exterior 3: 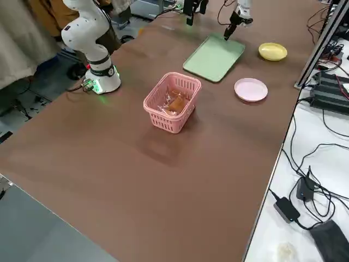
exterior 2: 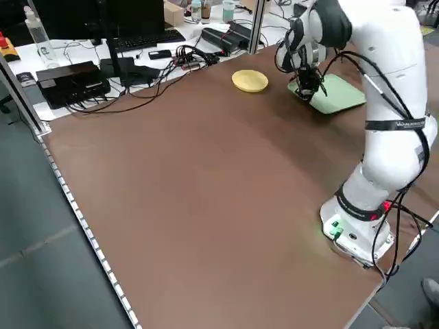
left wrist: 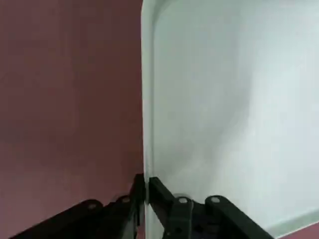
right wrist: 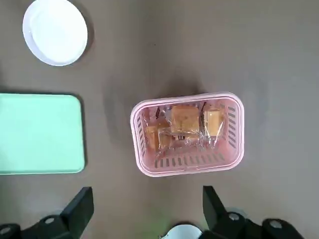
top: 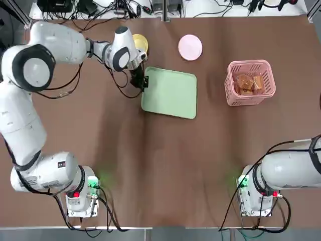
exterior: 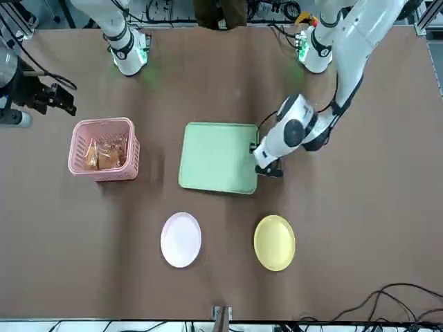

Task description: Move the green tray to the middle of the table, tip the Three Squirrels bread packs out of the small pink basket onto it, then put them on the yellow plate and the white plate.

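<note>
The left gripper (left wrist: pixel 145 191) pinches the left rim of the green tray (top: pixel 170 93) — lying mid-table by the yellow plate (exterior: pixel 274 241) — and that thin edge hold may slip if dragged; the right gripper (right wrist: pixel 147 211) hangs spread above the small pink basket (right wrist: pixel 187 133).

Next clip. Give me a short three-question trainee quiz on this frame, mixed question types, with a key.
1. True or false: the left gripper has its fingers shut on the rim of the green tray.
2. Where are the Three Squirrels bread packs now?
A. on the tray
B. in the small pink basket
C. on the yellow plate
3. Fill in: the plate standing between the yellow plate and the basket, in the top view, is the ____ plate.

Key:
1. True.
2. B.
3. White: the white plate. The right gripper hangs open above the table.
</note>
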Motion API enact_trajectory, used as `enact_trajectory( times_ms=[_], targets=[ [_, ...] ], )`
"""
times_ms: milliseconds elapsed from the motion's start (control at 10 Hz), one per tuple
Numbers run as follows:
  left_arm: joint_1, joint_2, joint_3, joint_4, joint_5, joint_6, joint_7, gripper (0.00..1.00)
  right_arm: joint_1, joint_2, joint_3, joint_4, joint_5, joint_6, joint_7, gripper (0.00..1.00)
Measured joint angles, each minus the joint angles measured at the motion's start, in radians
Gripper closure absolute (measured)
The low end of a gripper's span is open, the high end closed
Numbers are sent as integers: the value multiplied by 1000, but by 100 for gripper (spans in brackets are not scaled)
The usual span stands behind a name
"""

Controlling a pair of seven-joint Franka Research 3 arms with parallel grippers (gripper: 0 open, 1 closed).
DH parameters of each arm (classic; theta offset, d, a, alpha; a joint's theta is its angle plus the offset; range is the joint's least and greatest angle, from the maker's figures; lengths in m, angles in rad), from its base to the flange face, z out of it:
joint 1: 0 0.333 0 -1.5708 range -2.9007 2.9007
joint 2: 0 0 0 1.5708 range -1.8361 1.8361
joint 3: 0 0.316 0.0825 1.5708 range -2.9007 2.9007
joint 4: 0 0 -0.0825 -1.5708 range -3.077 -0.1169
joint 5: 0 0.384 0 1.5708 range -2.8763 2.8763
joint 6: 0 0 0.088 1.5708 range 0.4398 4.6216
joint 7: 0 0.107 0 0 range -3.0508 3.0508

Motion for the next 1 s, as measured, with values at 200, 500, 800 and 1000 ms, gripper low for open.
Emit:
enact_trajectory(
  times_ms=[200,500,800,1000],
  targets=[
    [-27,12,42,26,0,0,-8,60,11,-5,4,-66,0,50,0,5],
    [69,-37,50,61,1,-2,-4,16,44,-81,5,-299,1,226,1,7],
    [267,-174,48,182,2,-178,42,0,88,-155,7,-527,1,399,2,7],
    [342,-227,49,308,2,-330,87,0,116,-171,9,-663,2,522,2,9]
  ],
)
